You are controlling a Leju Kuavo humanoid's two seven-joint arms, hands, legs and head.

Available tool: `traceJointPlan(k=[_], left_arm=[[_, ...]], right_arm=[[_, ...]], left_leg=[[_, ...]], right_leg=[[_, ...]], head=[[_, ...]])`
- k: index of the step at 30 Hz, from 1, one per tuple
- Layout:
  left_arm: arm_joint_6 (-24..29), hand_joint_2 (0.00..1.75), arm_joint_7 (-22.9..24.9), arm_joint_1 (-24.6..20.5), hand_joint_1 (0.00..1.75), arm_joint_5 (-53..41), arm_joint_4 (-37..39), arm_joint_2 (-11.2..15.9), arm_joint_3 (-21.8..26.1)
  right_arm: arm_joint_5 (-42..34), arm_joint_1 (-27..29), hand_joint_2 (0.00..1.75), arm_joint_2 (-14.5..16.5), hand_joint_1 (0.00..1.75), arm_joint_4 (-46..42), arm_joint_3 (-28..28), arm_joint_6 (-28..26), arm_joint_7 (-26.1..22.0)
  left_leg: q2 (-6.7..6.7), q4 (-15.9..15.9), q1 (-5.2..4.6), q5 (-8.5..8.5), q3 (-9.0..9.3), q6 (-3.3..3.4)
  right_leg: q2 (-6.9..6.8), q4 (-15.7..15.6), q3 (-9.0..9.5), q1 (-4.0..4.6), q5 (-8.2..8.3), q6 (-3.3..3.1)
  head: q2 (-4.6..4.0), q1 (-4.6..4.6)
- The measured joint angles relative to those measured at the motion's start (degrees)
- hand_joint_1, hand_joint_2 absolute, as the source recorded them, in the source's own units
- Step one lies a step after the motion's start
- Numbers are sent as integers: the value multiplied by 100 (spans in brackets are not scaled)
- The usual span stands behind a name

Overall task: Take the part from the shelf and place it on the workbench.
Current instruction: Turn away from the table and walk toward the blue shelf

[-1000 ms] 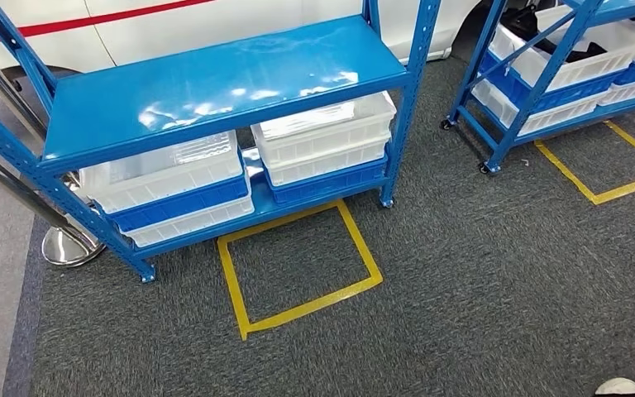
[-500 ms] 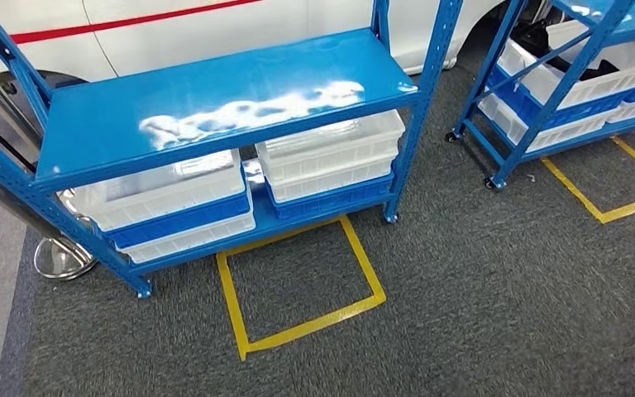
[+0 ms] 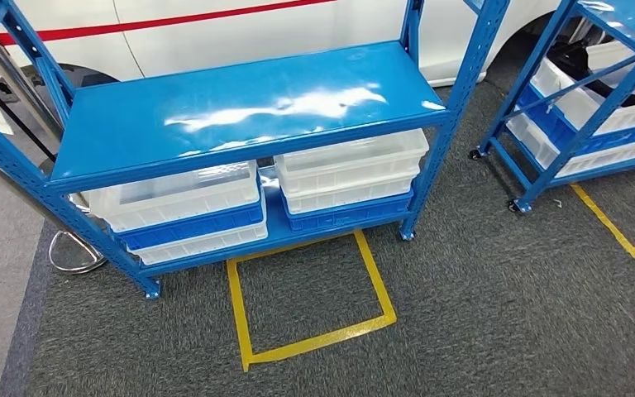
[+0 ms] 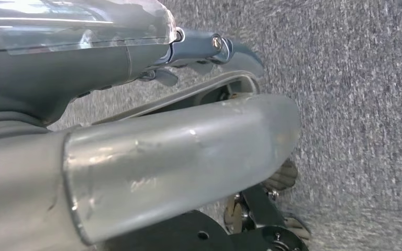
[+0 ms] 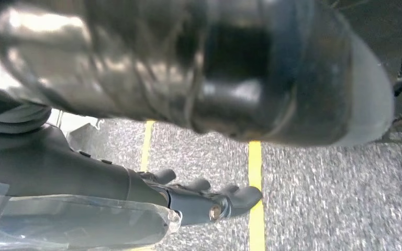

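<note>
A blue metal shelf rack [image 3: 240,99] stands ahead of me in the head view, its middle board bare and glossy. On the board below sit two stacks of white and blue bins, one on the left [image 3: 178,203] and one on the right [image 3: 351,174]; what they hold is hidden. No loose part can be made out. My left hand [image 4: 193,47] hangs over grey carpet with its fingers apart and nothing in it. My right hand [image 5: 193,196] hangs the same way, empty, above a yellow floor line [image 5: 255,198].
A yellow taped square [image 3: 318,339] marks the carpet in front of the rack. A second blue rack [image 3: 562,124] with bins stands at the right. Behind is a white car [image 3: 215,33], and a chrome post base [image 3: 74,252] at the left.
The whole picture has shifted as my view moved: the rack now lies further right and lower in the frame. Nothing on the shelves has moved.
</note>
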Motion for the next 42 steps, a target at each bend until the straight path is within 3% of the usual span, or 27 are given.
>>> traceJointPlan(k=[2,5,6,7,8,10,12,14,15,17,18,20,21,22,23,25,27,29,32,34,36,37,38,40,41,42], left_arm=[[0,0,-3,-13,0,19,-2,6,1],[-2,0,-3,-34,0,28,-3,7,1],[-5,0,-4,-32,0,28,-3,7,0],[-8,0,-4,-22,0,28,-3,7,0],[-10,0,-5,-9,0,27,-3,7,1],[-11,0,-18,4,0,28,-3,9,1],[-17,0,-52,2,0,39,-3,14,1],[-28,0,-85,18,0,58,-3,17,4],[-32,0,-92,30,0,64,-3,18,6],[-50,0,-98,41,0,60,-3,17,10],[-63,0,-98,31,0,55,-3,18,10],[-95,0,-96,10,0,32,-3,21,10],[-108,0,-92,7,0,20,-3,23,10],[-116,0,-85,10,0,4,-3,25,10],[-121,0,-77,16,0,-14,-3,26,10],[-127,0,-63,28,0,-43,-3,26,7],[-133,0,-62,24,0,-63,-3,27,3],[-139,0,-58,11,0,-82,-3,31,-2],[-145,0,-51,-3,0,-111,-8,55,-8],[-156,0,-45,2,0,-122,-12,70,-9],[-171,0,-29,12,0,-128,-12,76,-9],[-176,0,-18,22,0,-130,-12,80,-9],[-180,0,-7,35,0,-131,-12,84,-9],[-181,0,5,58,0,-132,-12,98,-9],[-183,0,9,70,0,-132,-12,105,-9],[-185,0,10,78,0,-133,-12,110,-10]], right_arm=[[17,-22,0,5,0,-2,-1,11,-6],[26,-25,0,7,0,-2,-1,28,-6],[28,-27,0,7,0,-2,-1,30,-5],[29,-28,0,7,0,-2,-1,30,-5],[30,-31,0,7,0,-2,-1,31,-5],[23,-31,0,9,0,-2,-1,32,-9],[-16,-45,0,10,0,-3,-17,8,-32],[-60,-74,0,15,0,-5,-45,-26,-56],[-67,-90,0,19,0,-6,-56,-36,-63],[-70,-96,0,26,0,-8,-75,-47,-72],[-68,-92,0,26,0,-9,-87,-52,-74],[-61,-71,0,26,0,-9,-112,-57,-76],[-56,-62,0,26,0,-9,-123,-56,-77],[-51,-55,0,26,0,-9,-131,-54,-78],[-47,-45,0,25,0,-9,-138,-49,-79],[-43,-21,0,25,0,-9,-145,-39,-85],[-42,-4,0,22,0,-9,-149,-37,-94],[-37,-16,0,20,0,-9,-151,-34,-107],[-25,-25,0,26,0,-9,-152,-27,-121],[-21,-14,0,32,0,-10,-154,-19,-123],[-15,-15,0,34,0,-10,-154,-14,-125],[-10,-14,0,35,0,-10,-155,-14,-125],[-5,-11,0,35,0,-10,-157,-14,-125],[6,-3,0,35,0,-9,-160,-14,-123],[10,0,0,35,0,-9,-163,-15,-123],[15,0,0,36,0,-9,-166,-15,-124]], left_leg=[[123,258,9,-138,-118,-103],[374,1236,49,-552,-699,-207],[399,1486,64,-616,-878,-232],[417,1550,74,-570,-964,-247],[439,1394,78,-411,-935,-248],[524,656,69,43,-649,-207],[601,150,26,131,-456,-142],[607,83,-6,98,-444,-77],[595,48,8,183,-409,-36],[572,-38,33,272,-332,47],[558,-77,43,285,-301,86],[532,-91,24,261,-285,147],[513,-88,11,238,-267,158],[494,-86,0,208,-235,164],[470,-82,-8,173,-188,158],[430,-74,-11,85,-76,129],[405,-55,-25,-8,-12,71],[393,-60,-30,-71,17,3],[405,41,-12,-169,54,-95],[427,624,19,-366,-254,-169],[434,1419,55,-550,-813,-229],[435,1644,70,-510,-1039,-245],[436,1646,82,-336,-1163,-253],[444,1066,90,289,-1138,-235],[453,757,70,527,-1060,-211],[465,501,46,642,-968,-170]], right_leg=[[-151,-52,90,10,-5,-139],[-358,-94,173,10,-59,-197],[-424,-93,190,13,-82,-201],[-484,-93,213,13,-105,-197],[-537,-93,242,12,-127,-189],[-621,-93,312,10,-172,-157],[-678,-92,346,17,-207,-94],[-710,-97,364,25,-234,-20],[-713,-99,388,31,-251,20],[-589,47,367,26,-358,79],[-493,281,259,21,-487,96],[-343,996,-131,11,-804,107],[-321,1302,-319,11,-881,111],[-315,1438,-427,11,-847,112],[-313,1360,-433,11,-696,107],[-301,705,-186,15,-228,70],[-277,116,71,41,-22,23],[-266,-31,152,71,-97,-25],[-281,-133,295,43,-169,-119],[-309,-209,444,16,-233,-164],[-323,-232,570,7,-335,-171],[-322,-234,642,2,-399,-163],[-317,-235,728,-4,-470,-151],[-307,-240,927,-21,-628,-114],[-307,-249,1010,-22,-705,-83],[-304,-267,1074,-23,-767,-44]], head=[[1,-10],[1,-19],[1,-18],[1,-19],[1,-19],[1,-18],[0,-18],[0,-19],[0,-19],[0,-16],[0,-15],[0,-15],[0,-15],[0,-16],[0,-16],[0,-15],[0,-16],[1,-16],[0,-19],[1,-22],[1,-23],[1,-23],[0,-23],[0,-22],[1,-21],[1,-22]])
